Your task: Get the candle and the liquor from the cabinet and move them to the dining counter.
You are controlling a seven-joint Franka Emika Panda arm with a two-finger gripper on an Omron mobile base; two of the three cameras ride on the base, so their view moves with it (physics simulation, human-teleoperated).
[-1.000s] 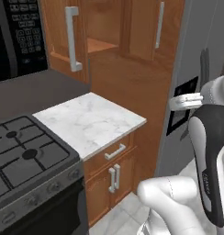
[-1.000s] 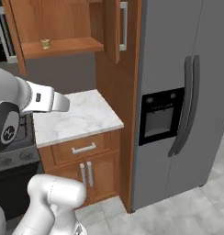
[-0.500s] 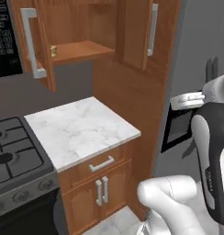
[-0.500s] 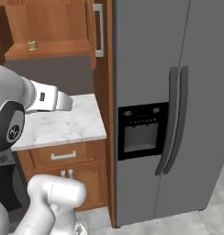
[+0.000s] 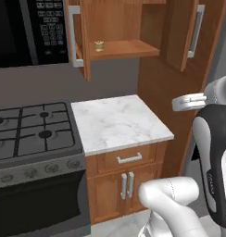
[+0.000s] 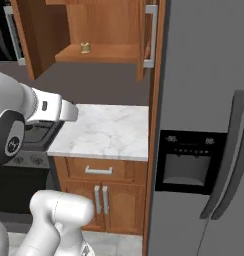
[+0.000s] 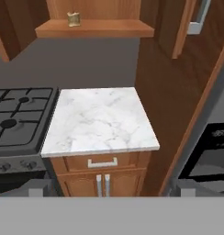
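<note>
The candle [image 5: 99,46] is a tiny tan-gold cylinder standing alone at the left end of the wooden shelf [image 5: 128,48] inside the open cabinet [image 6: 41,35]. It also shows as the candle [image 6: 85,47] and, near the top of the hand view, the candle [image 7: 74,19]. My gripper [image 7: 113,190] is open, its fingertips [image 7: 38,188] wide apart with nothing between them, well below and short of the shelf. The liquor and the dining counter are out of view.
A small marble slab [image 5: 117,122] lies under the cabinet, over a drawer and low doors [image 5: 128,159]. A gas stove [image 5: 31,134] adjoins it on the left, under a black microwave [image 5: 27,32]. The grey fridge [image 6: 209,125] stands to the right. An open cabinet door [image 5: 78,37] juts out.
The whole picture has shifted as the base drove, bringing the cabinet, candle and marble slab more square to the cameras. The arm keeps its pose and the gripper stays open.
</note>
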